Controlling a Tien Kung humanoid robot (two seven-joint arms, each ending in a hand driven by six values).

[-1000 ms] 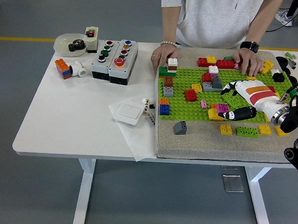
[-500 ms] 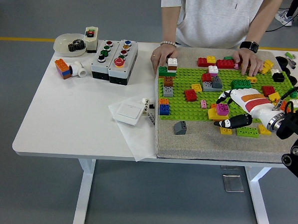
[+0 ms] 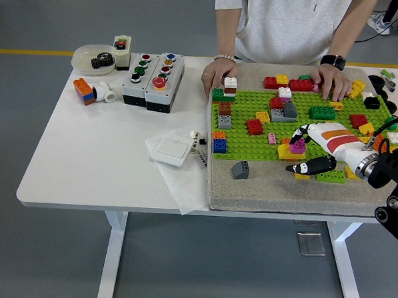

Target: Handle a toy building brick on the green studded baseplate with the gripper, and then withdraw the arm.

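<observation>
Head view shows your right hand (image 3: pixel 304 153) reaching in from the desk's right edge over the near right part of the green baseplate (image 3: pixel 253 142), which lies on a tan mat (image 3: pixel 277 190) covering the right end of the desk. The fingers are spread, one black fingertip touching or just above the magenta brick (image 3: pixel 297 145) and the black thumb (image 3: pixel 311 167) lying low along the baseplate's near edge. Nothing looks pinched between them, so read the hand as apart and holding no brick.

The magenta brick sits on a yellow brick (image 3: pixel 285 152) near the baseplate's near edge, right of centre. Whether it is pressed onto the studs cannot be told from here.

You appear to be at the contact step, with the withdrawal not yet begun. If the brick is to be gripped, the thumb must come up toward the fingers so the two close on opposite faces; as they stand, the gap is too wide. Mind the loose yellow and green bricks (image 3: pixel 331 176) just beside the thumb on the mat.

A person stands at the far edge with both hands resting on the baseplate's far corners, one hand (image 3: pixel 216 75) at the left, steadying it. Your left arm is out of view.
</observation>
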